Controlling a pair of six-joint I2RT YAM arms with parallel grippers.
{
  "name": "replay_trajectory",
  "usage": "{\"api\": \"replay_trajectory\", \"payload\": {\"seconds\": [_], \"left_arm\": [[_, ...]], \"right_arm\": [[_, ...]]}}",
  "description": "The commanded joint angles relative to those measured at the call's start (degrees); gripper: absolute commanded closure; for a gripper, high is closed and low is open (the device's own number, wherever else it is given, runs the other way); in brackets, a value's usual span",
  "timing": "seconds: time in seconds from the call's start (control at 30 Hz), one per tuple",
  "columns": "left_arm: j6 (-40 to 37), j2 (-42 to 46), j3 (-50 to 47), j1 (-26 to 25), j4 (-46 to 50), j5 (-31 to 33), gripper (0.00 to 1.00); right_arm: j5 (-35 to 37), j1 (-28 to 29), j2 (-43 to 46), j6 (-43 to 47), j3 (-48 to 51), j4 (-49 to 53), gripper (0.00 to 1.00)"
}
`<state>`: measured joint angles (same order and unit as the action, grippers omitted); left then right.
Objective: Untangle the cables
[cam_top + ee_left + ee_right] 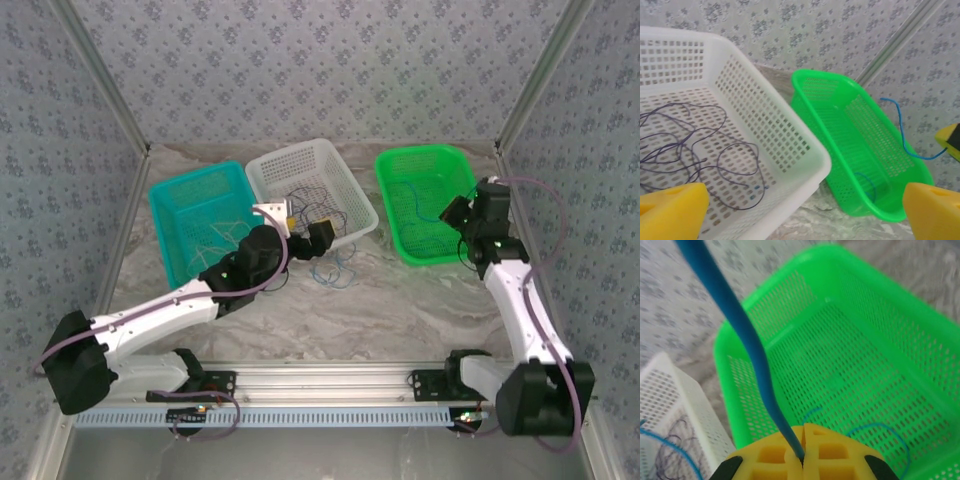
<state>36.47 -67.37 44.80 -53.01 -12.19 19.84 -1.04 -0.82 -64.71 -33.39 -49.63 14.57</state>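
My right gripper (801,460) is shut on a blue cable (740,325) that rises from its yellow pads above the green basket (740,405). More blue cable (880,430) lies looped on that basket's floor. From above, the right gripper (455,213) hangs over the green basket (400,235). My left gripper (805,200) stands wide open with nothing between its fingers (670,210), at the near corner of the white basket (805,165). Dark purple cables (695,150) lie looped inside that basket. The left gripper (297,225) sits at the white basket's front edge (345,238). Blue cable loops (335,265) lie on the table beside it.
A teal basket (165,235) at the left holds pale cables (222,232). The three baskets stand side by side across the back of the marble table (400,310). Patterned walls close in both sides and the back. Open table lies between the baskets and the arm bases.
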Motion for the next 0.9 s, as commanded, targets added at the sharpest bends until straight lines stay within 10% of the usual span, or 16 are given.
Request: {"api": "replay_trajectory", "payload": {"seconds": [0.0, 0.17, 0.43, 0.87], "left_arm": [[-0.9, 1.5, -0.5, 0.5, 3.0, 1.4, 0.01], [-0.6, 3.4, -1.6, 1.1, 4.0, 2.2, 0.01], [-1.2, 5.1, -2.0, 2.1, 8.1, 2.6, 0.01], [-1.2, 6.2, -2.6, 5.2, 10.5, 2.2, 0.01]], "right_arm": [[-2.8, -1.1, -4.4, -2.2, 1.4, -3.0, 1.00], [-2.8, -1.8, -13.1, -3.5, -1.0, -1.7, 0.92], [0.0, -0.4, -11.9, -3.2, -3.4, 1.8, 0.21], [-0.3, 20.1, 2.7, -0.2, -4.0, 16.2, 0.27]]}}
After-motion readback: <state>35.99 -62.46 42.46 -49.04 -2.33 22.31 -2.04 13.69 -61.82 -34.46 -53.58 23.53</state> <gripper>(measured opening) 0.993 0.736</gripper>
